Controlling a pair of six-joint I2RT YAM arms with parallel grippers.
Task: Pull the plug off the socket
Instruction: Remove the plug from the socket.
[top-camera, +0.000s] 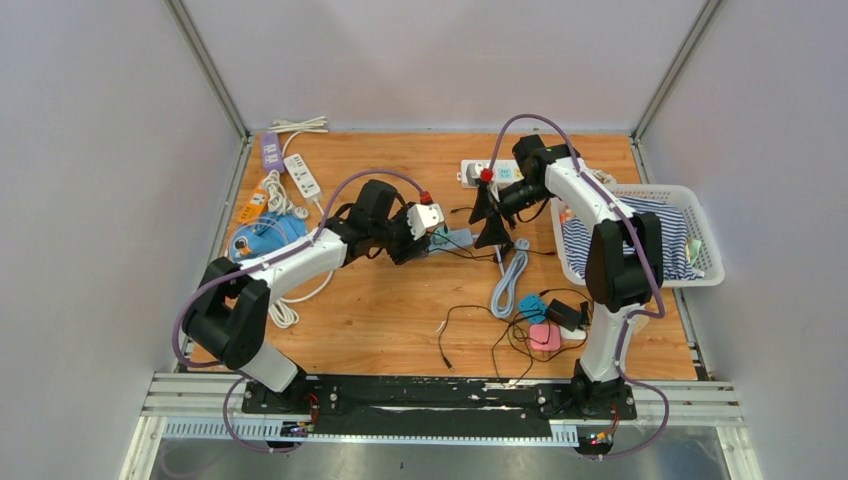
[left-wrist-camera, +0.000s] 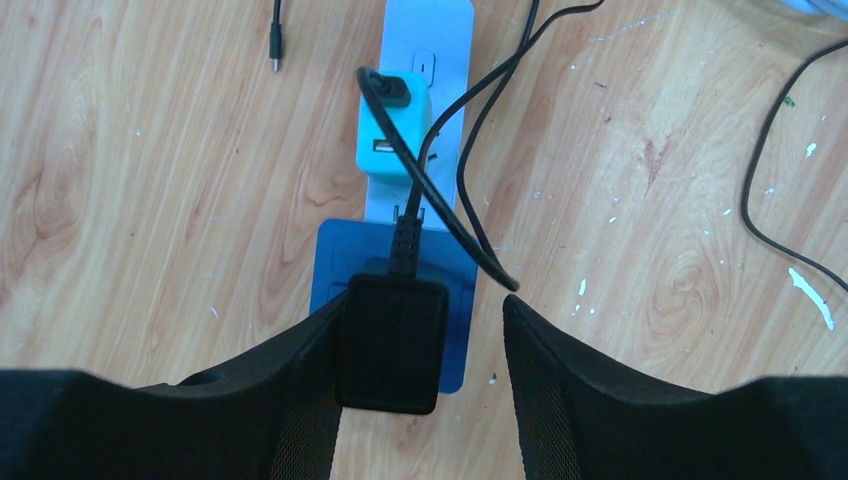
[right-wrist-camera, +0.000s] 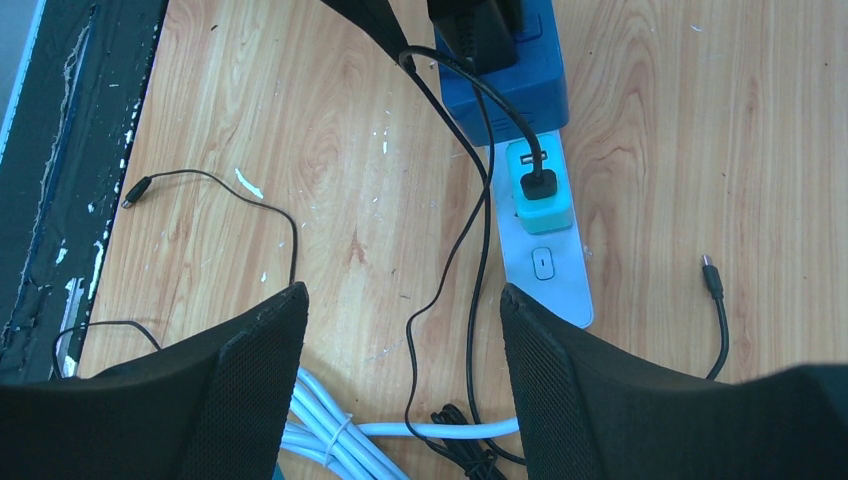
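Observation:
A white power strip (left-wrist-camera: 440, 40) with a blue end lies on the wooden table, near the centre in the top view (top-camera: 455, 238). A black plug (left-wrist-camera: 390, 340) sits in its blue end. A teal USB adapter (left-wrist-camera: 392, 130) with a black cable sits in the socket beside it. My left gripper (left-wrist-camera: 422, 310) is open around the black plug. Its left finger (left-wrist-camera: 300, 370) touches the plug's side and the right finger stands apart. My right gripper (right-wrist-camera: 403, 295) is open and empty above the strip's white end (right-wrist-camera: 550, 275), over loose cables. The teal adapter (right-wrist-camera: 540, 195) and black plug (right-wrist-camera: 480, 30) lie ahead of it.
A white basket (top-camera: 700, 275) with striped cloth stands at the right. A coiled white cable (top-camera: 510, 280), thin black cables, and pink (top-camera: 545, 335) and blue (top-camera: 532, 305) chargers lie near the right arm. More power strips (top-camera: 300, 175) and a blue object (top-camera: 265, 240) lie at back left.

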